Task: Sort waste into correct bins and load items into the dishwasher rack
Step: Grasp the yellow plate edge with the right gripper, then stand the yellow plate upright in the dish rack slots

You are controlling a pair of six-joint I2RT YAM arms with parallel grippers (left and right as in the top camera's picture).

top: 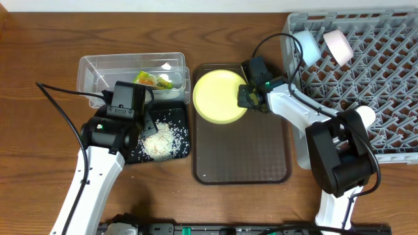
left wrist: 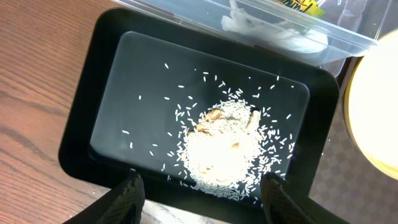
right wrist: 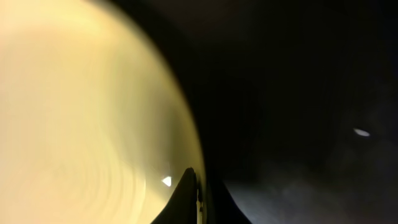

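Yellow plate (top: 219,96) sat at the far end of the brown serving tray (top: 248,156), and the right end effector (top: 245,96) was clamped onto its right rim. Over on the other side, the left end effector (left wrist: 202,196) hung empty, fingers spread wide, above the black tray (left wrist: 81,124) and its heap of rice scraps (left wrist: 221,152). Just behind, the snack wrapper (top: 149,79) lay in the clear tub (top: 91,68). A light-blue bowl (top: 307,46) stood in the dishwasher rack (top: 392,85).

A brown serving tray (top: 241,156), perhaps textured, lies on the table (top: 39,52).
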